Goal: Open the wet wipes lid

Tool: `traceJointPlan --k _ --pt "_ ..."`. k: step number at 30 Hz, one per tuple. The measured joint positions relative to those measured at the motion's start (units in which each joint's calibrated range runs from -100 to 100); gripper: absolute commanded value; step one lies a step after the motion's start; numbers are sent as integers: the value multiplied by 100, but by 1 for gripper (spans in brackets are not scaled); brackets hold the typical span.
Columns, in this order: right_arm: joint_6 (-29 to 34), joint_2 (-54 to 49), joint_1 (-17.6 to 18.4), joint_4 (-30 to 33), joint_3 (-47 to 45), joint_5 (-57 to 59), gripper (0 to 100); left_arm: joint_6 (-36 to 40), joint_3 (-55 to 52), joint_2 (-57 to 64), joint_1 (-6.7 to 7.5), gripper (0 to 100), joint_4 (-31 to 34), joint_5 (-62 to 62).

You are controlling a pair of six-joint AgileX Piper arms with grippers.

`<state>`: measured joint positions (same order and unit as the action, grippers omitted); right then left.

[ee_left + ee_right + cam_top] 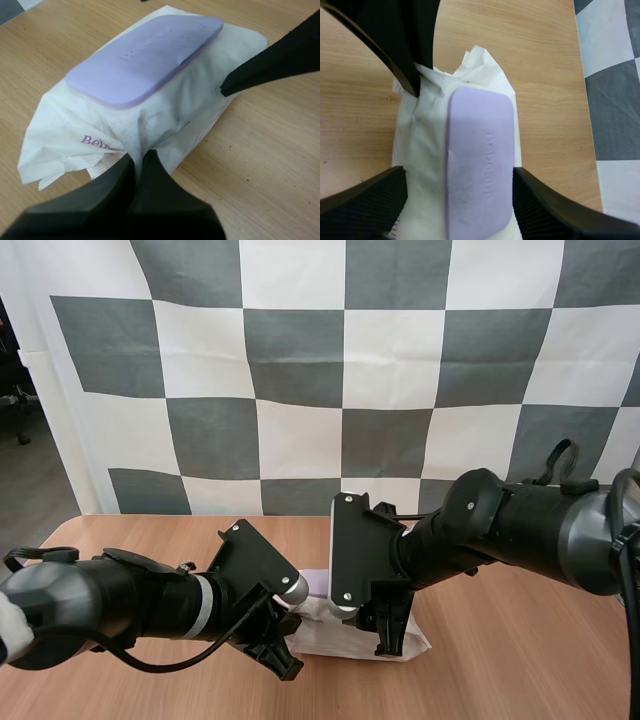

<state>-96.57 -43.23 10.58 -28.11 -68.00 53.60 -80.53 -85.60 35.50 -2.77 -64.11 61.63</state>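
Note:
A white wet wipes pack [345, 638] lies flat on the wooden table [520, 660] with its lilac lid [142, 57] closed on top. My left gripper [141, 157] is at one short end of the pack, its fingers nearly together and pinching a fold of the wrapper [125, 135]. My right gripper [459, 172] is open over the other end, one ribbed finger on each side of the lid [480, 165] and not touching it. In the high view both grippers, left [283, 655] and right [390, 635], hang low over the pack between them.
Bare wooden tabletop [270, 165] surrounds the pack on every side. The two arms meet close together over the pack near the table's middle front.

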Motion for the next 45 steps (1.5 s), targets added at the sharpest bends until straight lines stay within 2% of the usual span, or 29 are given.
traceJointPlan --k 3,7,9,15,17,21,25,45 --pt "0 0 0 83 0 -3 100 0 0 0 0 0 0 0" --pt "0 0 0 -39 0 -3 81 0 0 0 0 0 0 0" --pt "0 0 0 -211 0 -3 75 0 0 0 0 0 0 0" --pt "0 0 0 -236 0 -3 67 0 0 0 0 0 0 0" --pt "0 0 0 -229 0 -3 61 0 0 0 0 0 0 0" --pt "0 8 0 -229 0 -3 36 0 0 0 0 0 0 0" --pt "0 8 0 -240 0 -3 0 0 0 0 0 0 0 0" --pt "0 8 0 -240 0 -277 0 0 0 0 0 0 245 160"
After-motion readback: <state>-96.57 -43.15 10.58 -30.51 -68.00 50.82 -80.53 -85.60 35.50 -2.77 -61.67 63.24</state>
